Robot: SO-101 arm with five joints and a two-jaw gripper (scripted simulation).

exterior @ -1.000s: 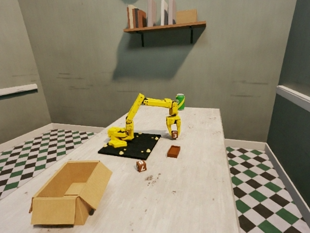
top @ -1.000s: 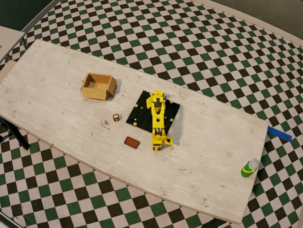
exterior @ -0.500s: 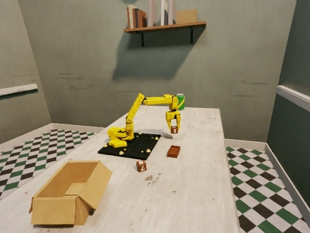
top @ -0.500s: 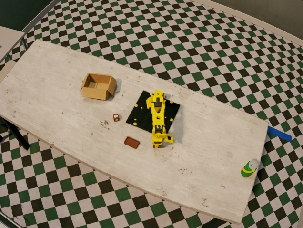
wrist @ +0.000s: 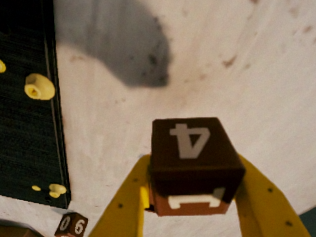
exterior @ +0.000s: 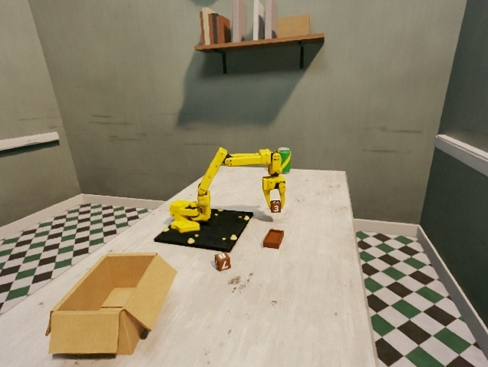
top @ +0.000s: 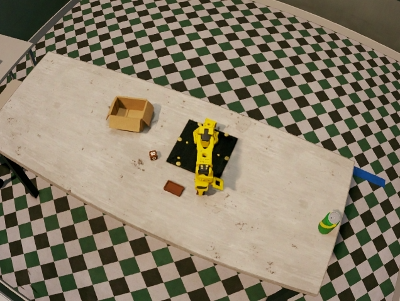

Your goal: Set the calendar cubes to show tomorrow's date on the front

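Fingers [top: 200, 193] [exterior: 275, 202] first: gripping a brown digit cube [exterior: 275, 206] [wrist: 191, 144] above the counter [top: 265, 200] [exterior: 308, 299] [wrist: 260, 84], near the reddish-brown tray [top: 173, 188] [exterior: 272, 239] lying on it, and well apart from the second cube [top: 153, 155] [exterior: 222, 261] [wrist: 71, 224] resting between that tray and the open cardboard box [top: 124, 123] [exterior: 84, 331] [wrist: 11, 230].
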